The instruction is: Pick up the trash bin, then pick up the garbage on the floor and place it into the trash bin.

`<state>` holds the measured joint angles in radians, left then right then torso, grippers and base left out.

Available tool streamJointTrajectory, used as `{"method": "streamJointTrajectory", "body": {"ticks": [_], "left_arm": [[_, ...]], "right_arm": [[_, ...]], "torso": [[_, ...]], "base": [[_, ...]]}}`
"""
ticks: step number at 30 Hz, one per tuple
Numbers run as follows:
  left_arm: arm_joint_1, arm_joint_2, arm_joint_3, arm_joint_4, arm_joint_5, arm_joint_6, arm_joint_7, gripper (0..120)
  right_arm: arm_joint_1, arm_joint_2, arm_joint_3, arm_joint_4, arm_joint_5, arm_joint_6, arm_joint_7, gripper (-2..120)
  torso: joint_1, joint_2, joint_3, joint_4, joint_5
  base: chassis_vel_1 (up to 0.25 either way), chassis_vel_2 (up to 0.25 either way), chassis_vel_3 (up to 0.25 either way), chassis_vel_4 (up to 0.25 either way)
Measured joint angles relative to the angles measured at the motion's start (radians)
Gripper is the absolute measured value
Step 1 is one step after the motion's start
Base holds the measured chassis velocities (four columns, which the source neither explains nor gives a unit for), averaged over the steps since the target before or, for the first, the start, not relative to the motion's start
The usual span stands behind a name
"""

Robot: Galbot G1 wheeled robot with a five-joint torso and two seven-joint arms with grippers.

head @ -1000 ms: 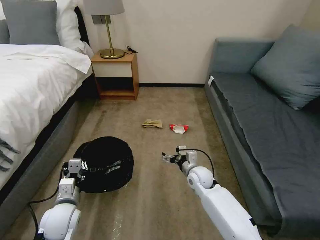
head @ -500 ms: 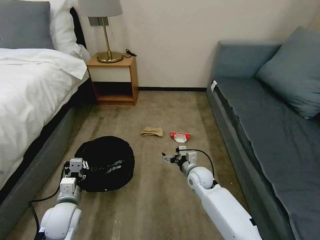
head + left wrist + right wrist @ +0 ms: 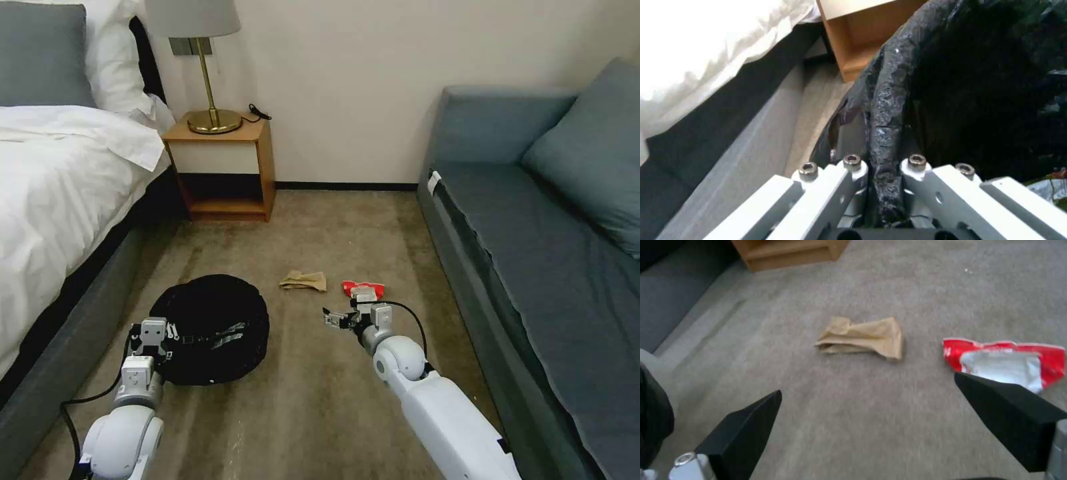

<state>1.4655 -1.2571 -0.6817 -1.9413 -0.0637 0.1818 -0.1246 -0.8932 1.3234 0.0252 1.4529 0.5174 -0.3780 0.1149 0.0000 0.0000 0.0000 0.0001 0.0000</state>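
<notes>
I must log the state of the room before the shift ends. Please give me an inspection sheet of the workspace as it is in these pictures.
Surface: brown carpet floor, worn streaks, no spill seen.
Job's things: trash bin with black liner, held at its rim; crumpled brown paper and red-and-white wrapper lie apart on the carpet.
Clutter: nothing seen beyond the litter.
Grippers: left gripper shut on the bin rim; right gripper open, fingers spread, near the two litter pieces.
Cables: black cable loops at the right wrist; another trails by the left arm.
Surroundings: bed on the left, sofa on the right, nightstand with lamp.
</notes>
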Motion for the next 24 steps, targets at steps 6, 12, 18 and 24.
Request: {"method": "streamJointTrajectory", "body": {"ticks": [6, 12, 18, 24], "left_arm": [[0.001, 0.004, -0.005, 0.002, -0.003, -0.003, 0.000, 2], [0.003, 0.004, -0.006, 0.003, -0.004, -0.005, 0.001, 2], [0.005, 0.003, -0.006, 0.003, -0.004, -0.006, 0.001, 2], [0.007, 0.004, -0.006, 0.000, -0.005, -0.006, 0.001, 2]], "right_arm": [[0.002, 0.000, 0.000, -0.002, -0.004, 0.001, -0.002, 100], [-0.002, 0.002, -0.001, -0.002, -0.009, 0.003, -0.003, 100], [-0.009, 0.002, -0.002, -0.002, -0.015, 0.005, -0.004, 100], [-0.013, 0.002, -0.001, -0.002, -0.018, 0.007, -0.005, 100]], "torso": [[0.000, 0.000, 0.000, -0.0002, 0.0002], [0.000, 0.000, 0.000, 0.0000, 0.0002], [0.000, 0.000, 0.000, -0.0001, -0.0002], [0.000, 0.000, 0.000, -0.0003, -0.0001]], "base": [[-0.152, 0.152, 0.145, -0.145], [-0.147, 0.153, 0.149, -0.143], [-0.153, 0.151, 0.152, -0.144], [-0.152, 0.148, 0.141, -0.148]]}}
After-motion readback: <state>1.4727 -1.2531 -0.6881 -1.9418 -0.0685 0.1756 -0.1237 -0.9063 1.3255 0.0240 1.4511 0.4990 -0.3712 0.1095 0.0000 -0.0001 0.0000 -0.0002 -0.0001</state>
